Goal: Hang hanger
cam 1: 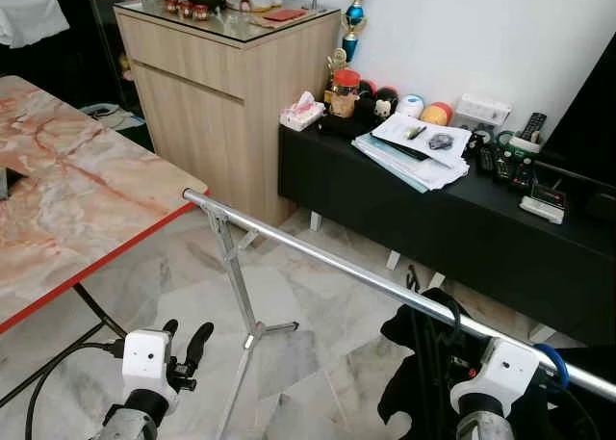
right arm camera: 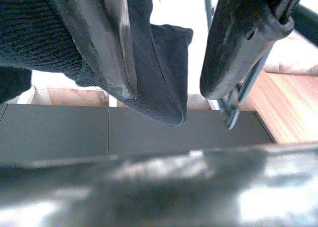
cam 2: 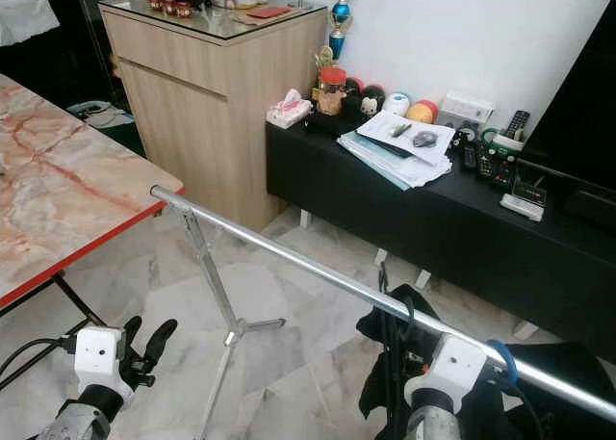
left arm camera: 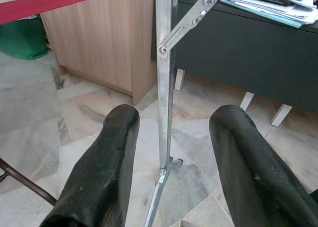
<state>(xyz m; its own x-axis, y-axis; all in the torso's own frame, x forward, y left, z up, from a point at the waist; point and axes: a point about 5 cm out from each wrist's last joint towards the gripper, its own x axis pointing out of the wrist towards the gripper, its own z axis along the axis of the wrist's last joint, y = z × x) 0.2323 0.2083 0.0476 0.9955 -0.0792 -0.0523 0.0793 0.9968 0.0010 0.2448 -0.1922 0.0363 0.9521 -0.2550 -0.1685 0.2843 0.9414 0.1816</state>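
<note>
A silver clothes rail [cam 1: 337, 264] runs slantwise from the table corner down to the lower right. Black garments [cam 1: 414, 363] hang from its right part. A blue hanger hook [cam 1: 556, 361] sits over the rail beside my right wrist housing [cam 1: 505, 368]. In the right wrist view, my right gripper [right arm camera: 169, 88] is open just above the blurred rail [right arm camera: 159, 182]. Dark cloth [right arm camera: 159, 63] lies between its fingers and a bluish wire hook [right arm camera: 238, 98] is at one finger. My left gripper [cam 1: 186, 331] is open and empty, low, facing the rack's upright leg [left arm camera: 165, 103].
A marble table with a red edge [cam 1: 58, 219] stands on the left. A wooden cabinet [cam 1: 221, 84] is behind it. A low black bench [cam 1: 433, 228] with papers [cam 1: 414, 146] and remotes lines the wall. The rack's foot [cam 1: 265, 329] spreads over the marble floor.
</note>
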